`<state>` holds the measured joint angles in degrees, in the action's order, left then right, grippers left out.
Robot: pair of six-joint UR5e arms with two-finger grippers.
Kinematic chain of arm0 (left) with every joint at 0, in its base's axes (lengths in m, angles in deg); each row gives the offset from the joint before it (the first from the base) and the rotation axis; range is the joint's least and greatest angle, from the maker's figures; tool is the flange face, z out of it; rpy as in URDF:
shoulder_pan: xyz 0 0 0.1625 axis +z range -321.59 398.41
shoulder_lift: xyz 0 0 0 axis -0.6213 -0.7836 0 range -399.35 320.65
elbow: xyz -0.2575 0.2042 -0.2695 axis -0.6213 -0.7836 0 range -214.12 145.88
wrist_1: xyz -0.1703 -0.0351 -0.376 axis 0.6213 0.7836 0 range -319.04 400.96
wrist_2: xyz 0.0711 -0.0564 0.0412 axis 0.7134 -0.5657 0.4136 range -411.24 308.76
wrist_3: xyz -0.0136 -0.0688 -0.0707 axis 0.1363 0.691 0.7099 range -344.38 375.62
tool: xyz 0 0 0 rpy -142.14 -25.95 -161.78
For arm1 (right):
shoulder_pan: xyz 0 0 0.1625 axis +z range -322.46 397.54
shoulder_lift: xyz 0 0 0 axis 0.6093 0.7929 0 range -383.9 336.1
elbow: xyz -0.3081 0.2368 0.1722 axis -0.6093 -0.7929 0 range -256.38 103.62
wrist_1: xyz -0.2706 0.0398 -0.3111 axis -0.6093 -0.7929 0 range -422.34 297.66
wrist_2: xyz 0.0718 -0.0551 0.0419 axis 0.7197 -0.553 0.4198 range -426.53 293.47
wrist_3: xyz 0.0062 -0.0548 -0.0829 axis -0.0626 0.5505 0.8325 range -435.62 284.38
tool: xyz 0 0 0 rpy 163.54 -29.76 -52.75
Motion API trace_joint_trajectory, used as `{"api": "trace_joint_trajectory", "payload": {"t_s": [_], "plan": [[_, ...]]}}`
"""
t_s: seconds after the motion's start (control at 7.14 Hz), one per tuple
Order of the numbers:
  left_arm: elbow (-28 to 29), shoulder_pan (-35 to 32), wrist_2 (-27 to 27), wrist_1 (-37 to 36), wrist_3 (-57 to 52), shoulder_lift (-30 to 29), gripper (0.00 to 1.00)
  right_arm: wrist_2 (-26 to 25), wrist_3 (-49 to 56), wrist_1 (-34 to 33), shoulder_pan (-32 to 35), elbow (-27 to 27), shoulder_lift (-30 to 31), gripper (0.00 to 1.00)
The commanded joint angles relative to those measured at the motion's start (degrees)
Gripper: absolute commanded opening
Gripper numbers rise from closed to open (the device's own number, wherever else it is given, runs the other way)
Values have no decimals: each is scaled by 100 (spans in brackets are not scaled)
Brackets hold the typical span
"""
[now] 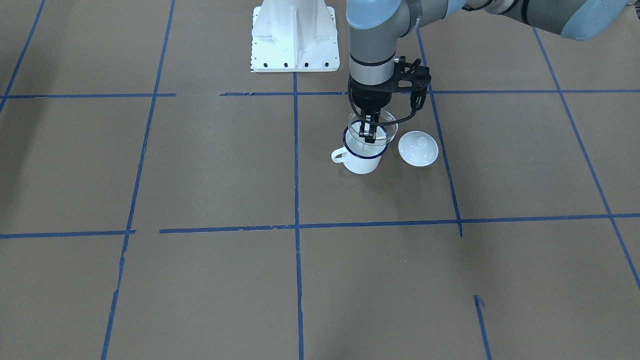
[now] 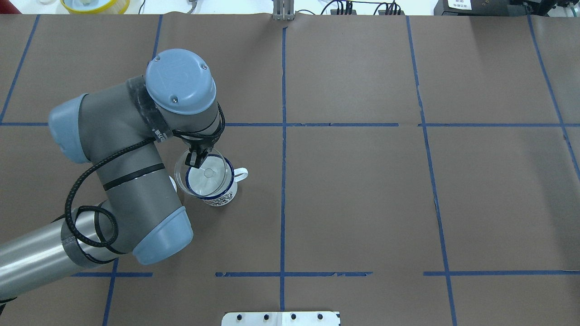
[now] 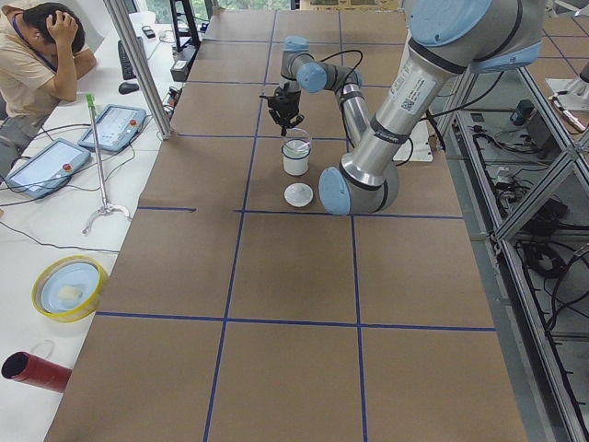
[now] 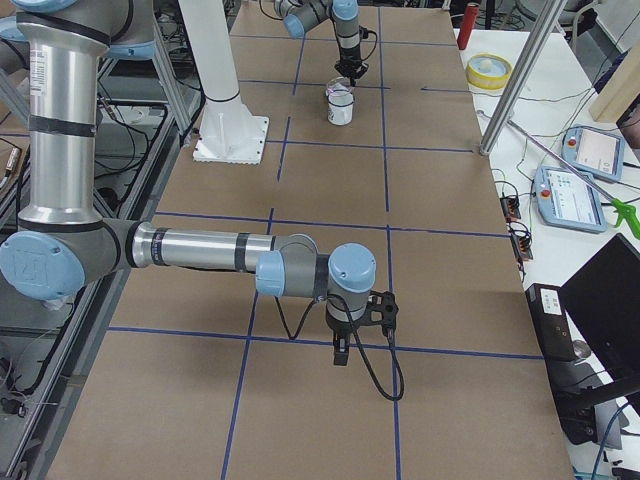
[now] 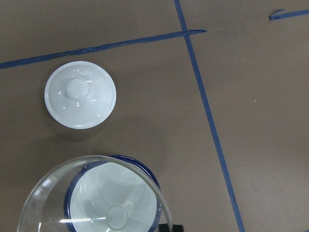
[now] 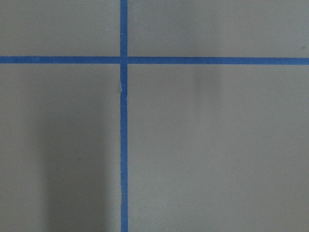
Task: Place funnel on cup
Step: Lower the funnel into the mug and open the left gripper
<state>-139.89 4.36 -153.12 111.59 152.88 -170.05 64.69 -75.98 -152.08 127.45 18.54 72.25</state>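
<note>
The white mug [image 1: 362,161] with a dark blue rim stands on the brown table, its handle toward the view's left. My left gripper [image 1: 369,132] is shut on the rim of the clear funnel [image 1: 386,131] and holds it over the mug's mouth, a little off-centre. The stem points down into the mug. The overhead view shows the funnel [image 2: 206,174] over the mug [image 2: 223,198]. The left wrist view shows the funnel [image 5: 91,203] overlapping the mug's rim [image 5: 141,167]. I cannot tell whether it rests on the rim. My right gripper [image 4: 341,355] hangs over bare table far away; I cannot tell its state.
A round white lid [image 1: 418,148] with a knob lies on the table right beside the mug, also seen in the left wrist view [image 5: 80,94]. The white robot base [image 1: 295,37] stands behind. Blue tape lines cross the brown table.
</note>
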Motion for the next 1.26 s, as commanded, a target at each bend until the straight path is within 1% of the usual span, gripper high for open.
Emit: {"api": "trace_joint_trajectory", "payload": {"t_s": [0.0, 0.14, 0.28, 0.42, 0.56, 0.7, 0.84, 0.98, 1.12], "plan": [[92, 152, 10, 74, -93, 10, 65, 0, 0, 0, 0, 0, 0, 100], [75, 153, 10, 74, -155, 1, 68, 0, 0, 0, 0, 0, 0, 100], [57, 153, 10, 74, -173, 10, 69, 0, 0, 0, 0, 0, 0, 100], [5, 153, -16, 22, -652, -8, 71, 0, 0, 0, 0, 0, 0, 100], [22, 153, -7, 30, -857, 18, 73, 0, 0, 0, 0, 0, 0, 100], [4, 127, -7, 22, -1128, 53, 73, 0, 0, 0, 0, 0, 0, 100], [-161, 22, -16, 22, -1523, 106, 73, 0, 0, 0, 0, 0, 0, 100], [-946, -49, -51, 39, -2223, 568, 73, 0, 0, 0, 0, 0, 0, 100], [-1485, -145, -69, 65, -2926, 894, 73, 0, 0, 0, 0, 0, 0, 100]]}}
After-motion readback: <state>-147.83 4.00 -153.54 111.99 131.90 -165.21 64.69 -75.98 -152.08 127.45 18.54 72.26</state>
